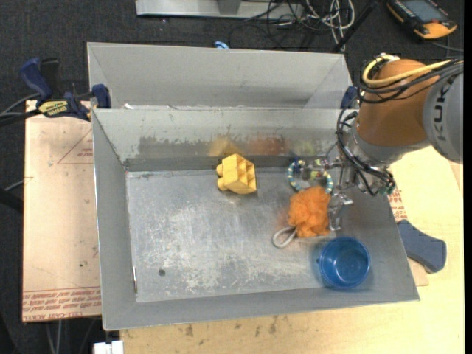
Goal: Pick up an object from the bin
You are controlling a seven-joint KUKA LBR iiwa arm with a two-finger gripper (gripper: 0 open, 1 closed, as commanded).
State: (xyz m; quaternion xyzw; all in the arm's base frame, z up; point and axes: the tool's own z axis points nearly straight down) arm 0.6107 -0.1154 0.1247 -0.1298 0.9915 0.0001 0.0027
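Gripper (338, 211) is low at the right side of the bin (199, 249), against the right edge of the orange mesh puff (308, 211). I cannot tell whether it is released or clenched, or whether it grips the puff. Blue cup (344, 262) lies just nearer; yellow block (237, 174) lies well left, by the far wall.

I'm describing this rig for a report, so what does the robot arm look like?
The arm is silver-grey with black lettering, "KU" showing. Its wrist wears a rounded orange cover, with yellow and black cables looped over its top and dark wires bunched beneath. The gripper is slim bare metal.
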